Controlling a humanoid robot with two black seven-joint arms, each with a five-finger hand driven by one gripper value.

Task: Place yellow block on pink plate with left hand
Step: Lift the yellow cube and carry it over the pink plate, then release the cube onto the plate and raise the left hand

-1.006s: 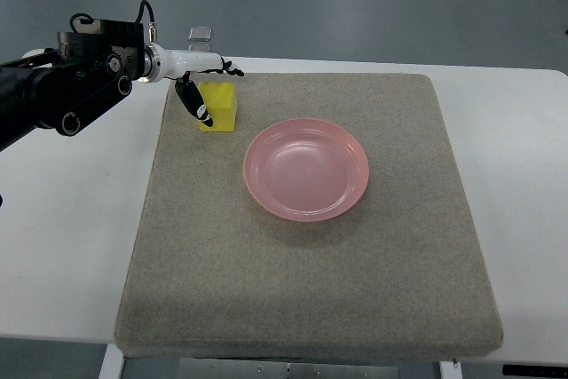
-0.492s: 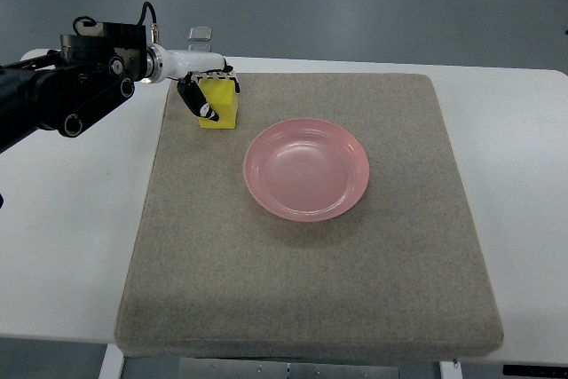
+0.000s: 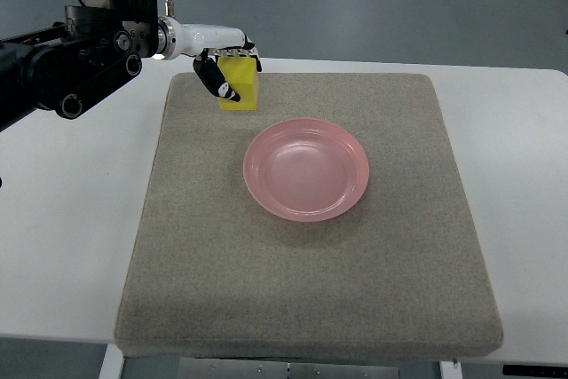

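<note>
I am looking down at the pink plate (image 3: 306,169), which is sitting near the middle of a gray mat (image 3: 302,290) on a white table (image 3: 62,219). The plate is round and shiny, and nothing is lying in it.

My left arm (image 3: 62,68) is reaching in from the left side, up and away from the plate. It is black and chunky, with a white wrist. The left hand (image 3: 226,64) is sitting at the far left of the plate, close to the back edge of the mat.

The fingers (image 3: 217,84) of that hand are curling around the yellow block (image 3: 241,88). One dark finger is pressing on the block's left face, and the others are hooking over its top (I can only see their tips there). So the hand is closed tight on the block.

The block is staying up and to the left of the plate, near it but not touching its rim. I am seeing a strip of gray mat between the two. The block is not resting on the mat but hanging above it.
</note>
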